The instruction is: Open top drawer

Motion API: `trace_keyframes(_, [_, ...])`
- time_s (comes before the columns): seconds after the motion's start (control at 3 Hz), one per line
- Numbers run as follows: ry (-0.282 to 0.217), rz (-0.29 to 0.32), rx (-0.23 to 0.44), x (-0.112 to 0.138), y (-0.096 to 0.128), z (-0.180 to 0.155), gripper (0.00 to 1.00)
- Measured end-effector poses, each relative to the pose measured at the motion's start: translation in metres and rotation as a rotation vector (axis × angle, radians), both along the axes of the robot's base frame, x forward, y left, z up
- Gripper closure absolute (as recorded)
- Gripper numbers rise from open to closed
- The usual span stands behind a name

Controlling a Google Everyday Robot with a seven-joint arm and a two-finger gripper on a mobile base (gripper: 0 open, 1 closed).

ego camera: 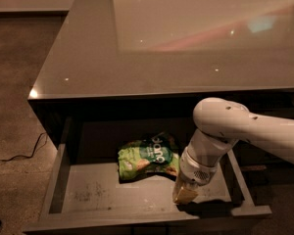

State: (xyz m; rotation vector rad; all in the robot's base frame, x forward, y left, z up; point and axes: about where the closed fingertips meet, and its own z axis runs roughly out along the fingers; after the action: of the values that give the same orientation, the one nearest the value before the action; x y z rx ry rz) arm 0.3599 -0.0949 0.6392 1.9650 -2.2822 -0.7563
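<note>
The top drawer (pixel 63 175) stands pulled out under the counter, its grey scuffed floor and walls showing. Its dark front edge runs along the bottom of the view; the handle is out of view. A green snack bag (pixel 146 156) lies inside toward the back centre. My gripper (pixel 185 195) hangs from the white arm (pixel 225 131) and reaches down into the drawer's front right part, just behind the front wall and to the right of the bag.
The glossy grey counter top (pixel 176 38) spans the upper view above the drawer. A speckled floor (pixel 14 82) lies to the left, with a dark cable (pixel 24 153) running along it near the cabinet's left side.
</note>
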Motion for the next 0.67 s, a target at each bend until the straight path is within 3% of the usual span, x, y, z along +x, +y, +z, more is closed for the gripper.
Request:
trace_keyframes(0.33, [0.015,0.0,-0.008,-0.0065,-0.0067,0.0063,1.0])
trace_keyframes(0.67, [0.052,0.001,-0.023,-0.0086,-0.0112,0.0071,0.81])
